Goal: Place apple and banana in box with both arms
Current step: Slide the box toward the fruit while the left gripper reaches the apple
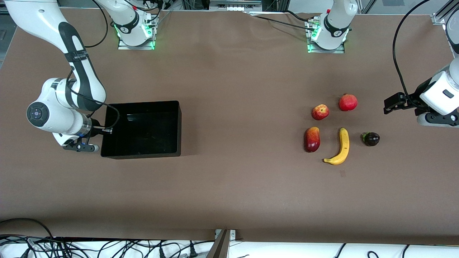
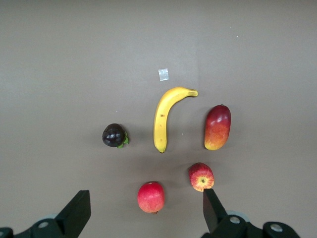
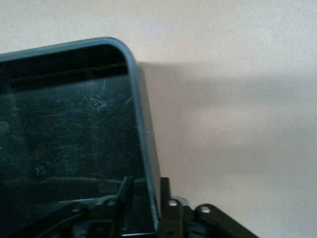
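The apple [image 1: 320, 112] [image 2: 201, 176], red with yellow patches, lies toward the left arm's end of the table. The long yellow banana [image 1: 340, 147] [image 2: 163, 116] lies beside it, nearer the front camera. The black box [image 1: 143, 104] [image 3: 141, 124] stands toward the right arm's end and holds nothing. My right gripper [image 1: 102, 132] [image 3: 144, 191] straddles the box's end wall, one finger inside and one outside, closing on it. My left gripper [image 1: 389, 105] [image 2: 143, 198] hangs open and holds nothing, over the table by the fruits.
Three other fruits lie round the apple and banana: a plain red round one with a crown [image 1: 348, 102], an oval red-yellow one [image 1: 312, 139] and a small dark purple one [image 1: 371, 138]. A small tape patch [image 1: 342, 173] lies on the brown table, nearer the front camera than the banana.
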`<state>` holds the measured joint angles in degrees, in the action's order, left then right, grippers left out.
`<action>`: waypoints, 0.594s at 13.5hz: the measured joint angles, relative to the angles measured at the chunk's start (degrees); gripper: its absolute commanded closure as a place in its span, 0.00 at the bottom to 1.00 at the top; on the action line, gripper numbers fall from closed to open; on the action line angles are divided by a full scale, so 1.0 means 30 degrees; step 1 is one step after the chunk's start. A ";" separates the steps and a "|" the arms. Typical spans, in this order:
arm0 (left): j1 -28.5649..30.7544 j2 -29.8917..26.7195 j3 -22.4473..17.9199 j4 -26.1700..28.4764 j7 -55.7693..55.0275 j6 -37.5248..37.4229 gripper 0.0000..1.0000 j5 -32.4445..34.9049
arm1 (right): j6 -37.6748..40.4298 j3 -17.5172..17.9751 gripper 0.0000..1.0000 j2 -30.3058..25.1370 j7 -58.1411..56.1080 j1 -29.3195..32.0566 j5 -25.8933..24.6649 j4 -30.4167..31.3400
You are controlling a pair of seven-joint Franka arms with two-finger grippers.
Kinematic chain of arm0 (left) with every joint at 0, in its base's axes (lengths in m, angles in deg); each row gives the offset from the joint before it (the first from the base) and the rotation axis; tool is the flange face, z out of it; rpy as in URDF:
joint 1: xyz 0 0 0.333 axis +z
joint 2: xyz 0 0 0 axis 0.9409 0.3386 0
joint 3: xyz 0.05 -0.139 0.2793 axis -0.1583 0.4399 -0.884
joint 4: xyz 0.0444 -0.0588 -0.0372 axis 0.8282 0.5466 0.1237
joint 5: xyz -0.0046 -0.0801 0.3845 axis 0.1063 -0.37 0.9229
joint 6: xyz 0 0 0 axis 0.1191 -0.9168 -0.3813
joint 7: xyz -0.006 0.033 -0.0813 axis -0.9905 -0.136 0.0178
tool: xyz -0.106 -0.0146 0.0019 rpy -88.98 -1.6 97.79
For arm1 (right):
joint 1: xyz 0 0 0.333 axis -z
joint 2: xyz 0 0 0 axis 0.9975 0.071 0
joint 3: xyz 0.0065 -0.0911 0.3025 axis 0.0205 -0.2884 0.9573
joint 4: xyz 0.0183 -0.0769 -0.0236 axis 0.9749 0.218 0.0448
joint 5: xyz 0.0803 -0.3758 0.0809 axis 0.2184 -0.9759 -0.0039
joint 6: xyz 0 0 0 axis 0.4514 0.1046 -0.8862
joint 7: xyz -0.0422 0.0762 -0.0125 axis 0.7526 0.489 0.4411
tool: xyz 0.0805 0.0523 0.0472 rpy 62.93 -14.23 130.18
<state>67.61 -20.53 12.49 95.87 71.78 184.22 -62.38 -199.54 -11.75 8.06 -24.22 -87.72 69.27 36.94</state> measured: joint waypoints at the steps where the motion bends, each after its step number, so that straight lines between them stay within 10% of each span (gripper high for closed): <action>1: 0.0000 0.0000 0.0000 0.0000 0.0000 -0.0004 0.00 0.0000 | 0.0427 0.0186 1.00 -0.0055 -0.0046 -0.0001 0.0024 -0.0397; 8: -0.0009 0.0000 0.0004 0.0000 0.0000 -0.0148 0.00 0.0000 | 0.3428 0.1597 1.00 -0.0181 0.1361 -0.3541 0.0318 -0.4711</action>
<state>67.58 -20.53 12.50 95.88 71.78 183.77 -62.38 -189.26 -6.96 7.52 -20.14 -98.34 70.22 22.81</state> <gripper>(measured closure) 0.000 0.943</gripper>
